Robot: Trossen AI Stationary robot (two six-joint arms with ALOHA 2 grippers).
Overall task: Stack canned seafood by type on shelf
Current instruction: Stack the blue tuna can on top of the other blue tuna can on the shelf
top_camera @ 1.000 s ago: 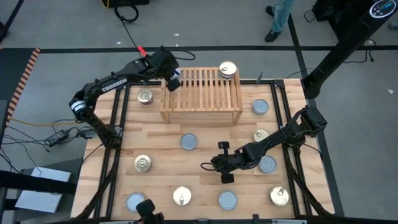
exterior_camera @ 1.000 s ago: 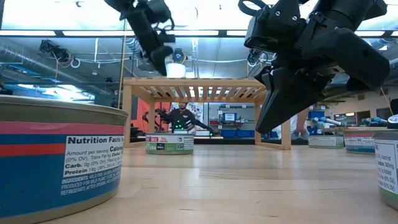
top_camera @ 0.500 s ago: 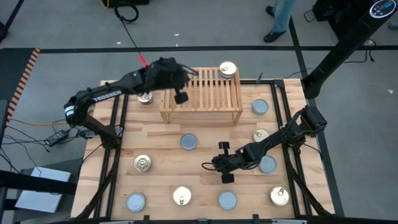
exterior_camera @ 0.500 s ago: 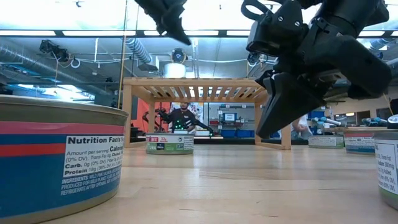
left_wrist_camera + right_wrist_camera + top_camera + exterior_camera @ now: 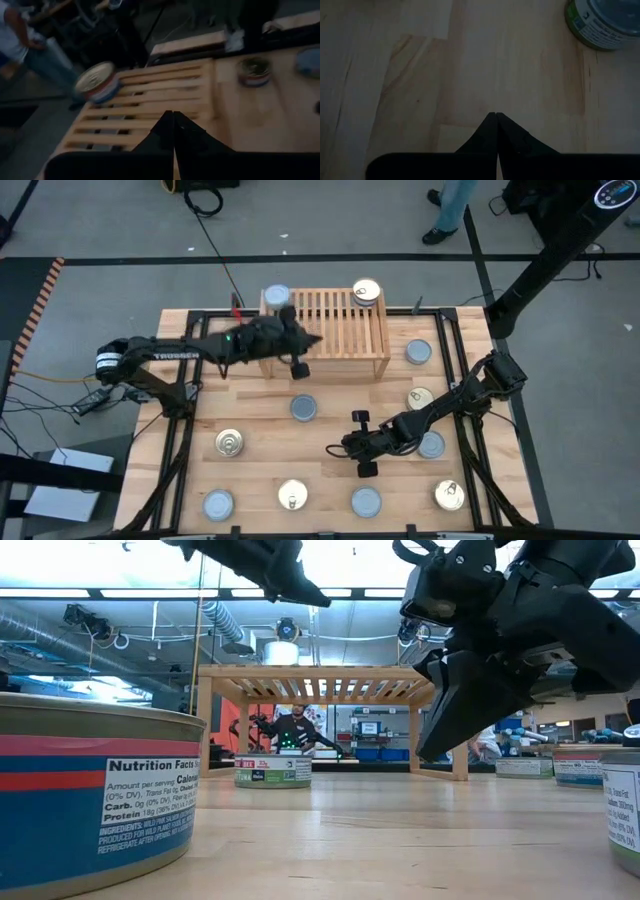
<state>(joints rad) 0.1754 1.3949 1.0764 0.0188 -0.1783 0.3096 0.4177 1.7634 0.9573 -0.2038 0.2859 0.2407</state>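
Note:
The wooden shelf (image 5: 325, 330) stands at the table's far middle. A silvery-blue tin (image 5: 277, 297) rests on its far left corner and a golden-lidded tin (image 5: 367, 292) (image 5: 97, 82) on its far right corner. Other tins lie scattered on the table, among them a blue one (image 5: 303, 408) just in front of the shelf. My left gripper (image 5: 312, 340) (image 5: 173, 115) is shut and empty, raised over the shelf's near left part and pointing right. My right gripper (image 5: 333, 448) (image 5: 496, 115) is shut and empty, low over bare wood at mid-table.
Loose tins lie along the right side (image 5: 418, 352) (image 5: 420, 397) (image 5: 430, 444) and the near edge (image 5: 218, 505) (image 5: 292, 496) (image 5: 366, 502) (image 5: 450, 495), plus a golden one (image 5: 230, 443) at left. A big tin (image 5: 95, 795) stands close to the low camera. People stand beyond the table.
My left gripper has drawn back from the shelf's far left corner toward the table's near edge and a little right, and has risen slightly. The silvery-blue tin that it covered now stands alone on that corner. My right arm has kept still.

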